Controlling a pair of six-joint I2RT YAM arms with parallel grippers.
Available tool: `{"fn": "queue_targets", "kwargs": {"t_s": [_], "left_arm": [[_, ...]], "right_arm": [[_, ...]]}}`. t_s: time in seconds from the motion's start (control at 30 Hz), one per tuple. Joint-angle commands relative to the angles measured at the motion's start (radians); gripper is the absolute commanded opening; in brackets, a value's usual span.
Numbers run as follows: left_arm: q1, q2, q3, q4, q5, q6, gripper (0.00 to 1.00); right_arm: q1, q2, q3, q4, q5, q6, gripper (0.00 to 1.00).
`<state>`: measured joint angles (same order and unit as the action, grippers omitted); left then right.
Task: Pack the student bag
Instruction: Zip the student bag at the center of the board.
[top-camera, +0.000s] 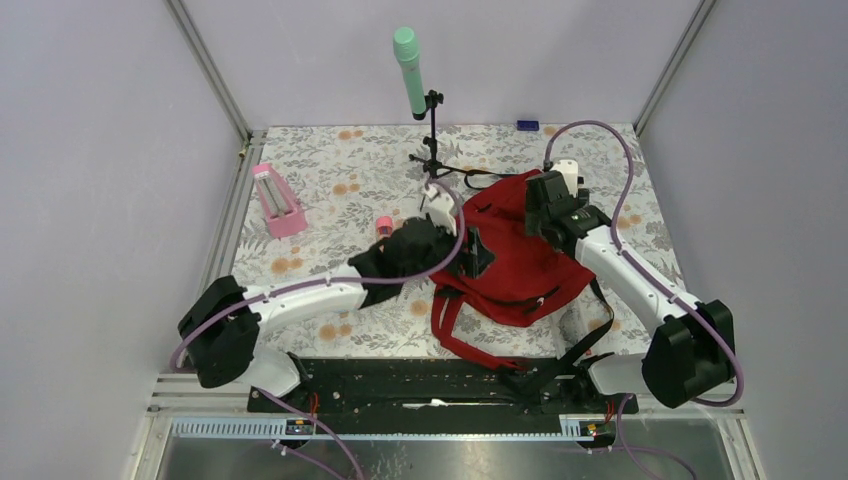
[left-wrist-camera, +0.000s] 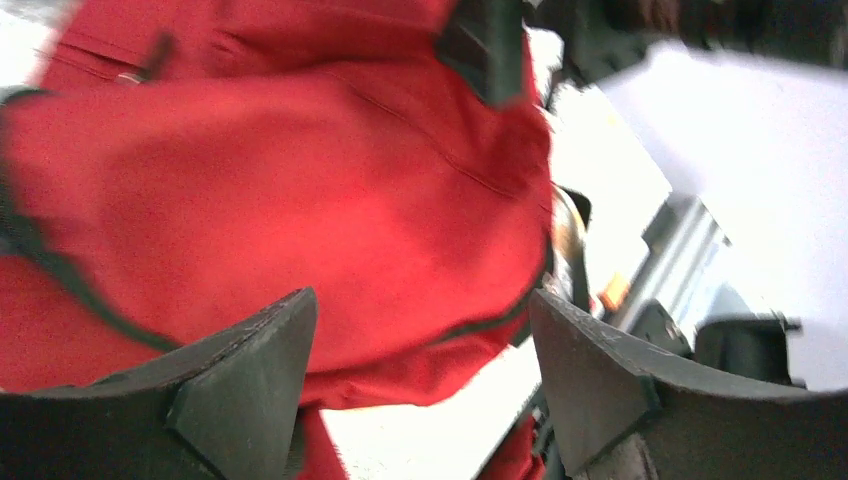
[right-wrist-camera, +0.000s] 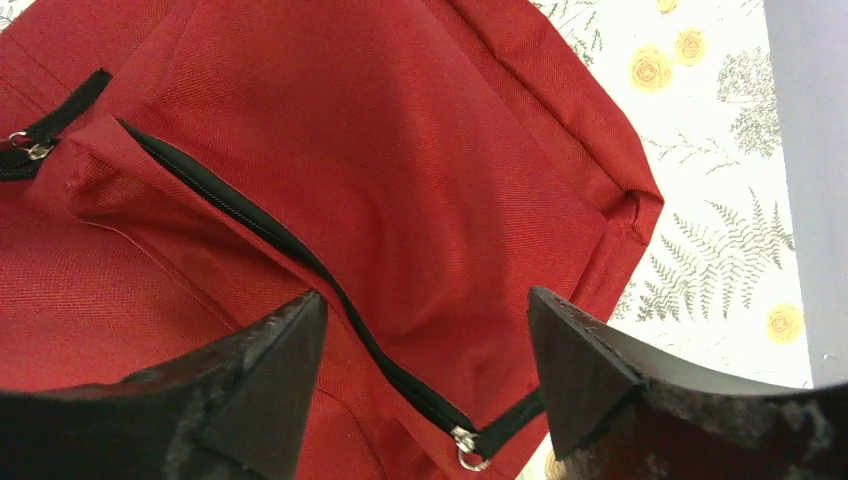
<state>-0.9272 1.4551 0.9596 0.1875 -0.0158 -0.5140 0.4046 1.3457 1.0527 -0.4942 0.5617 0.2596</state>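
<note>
The student bag (top-camera: 520, 262), dark red with black zippers and straps, lies on the floral table right of centre, its red shoulder straps trailing toward the near edge. My left gripper (top-camera: 472, 252) is at the bag's left side. In the left wrist view the left gripper (left-wrist-camera: 420, 300) is open, with the bag's fabric (left-wrist-camera: 280, 190) just beyond its fingertips and nothing between them. My right gripper (top-camera: 545, 208) hovers over the bag's far right part. In the right wrist view the right gripper (right-wrist-camera: 425, 300) is open above a black zipper (right-wrist-camera: 300, 250) and its metal pull ring (right-wrist-camera: 465, 452).
A pink box (top-camera: 277, 200) lies at the far left and a small pink item (top-camera: 383, 223) sits beside the left arm. A tripod stand (top-camera: 432, 140) holding a green-capped cylinder (top-camera: 408, 58) stands behind the bag. A small blue object (top-camera: 527, 126) lies at the back edge.
</note>
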Motion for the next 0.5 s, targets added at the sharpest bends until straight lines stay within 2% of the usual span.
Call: {"fn": "queue_targets", "kwargs": {"t_s": [0.0, 0.03, 0.17, 0.3, 0.37, 0.47], "left_arm": [[-0.112, -0.024, -0.125, 0.289, -0.007, -0.025, 0.80], [-0.132, -0.021, -0.140, 0.309, 0.008, -0.003, 0.80], [-0.161, 0.043, -0.124, 0.335, 0.215, 0.014, 0.77], [-0.174, 0.164, -0.105, 0.423, 0.374, -0.092, 0.71], [-0.175, 0.230, -0.091, 0.484, 0.422, -0.145, 0.70], [-0.174, 0.324, -0.034, 0.486, 0.458, -0.171, 0.68]], "right_arm": [[-0.006, -0.066, -0.017, 0.020, -0.023, 0.043, 0.86], [-0.006, -0.087, -0.024, 0.012, -0.035, 0.052, 0.88], [-0.006, -0.191, -0.084, -0.019, -0.097, 0.080, 0.90], [-0.006, -0.297, -0.157, -0.035, -0.157, 0.106, 0.90], [-0.006, -0.345, -0.192, -0.035, -0.192, 0.123, 0.89], [-0.006, -0.411, -0.225, -0.035, -0.243, 0.135, 0.89]]}}
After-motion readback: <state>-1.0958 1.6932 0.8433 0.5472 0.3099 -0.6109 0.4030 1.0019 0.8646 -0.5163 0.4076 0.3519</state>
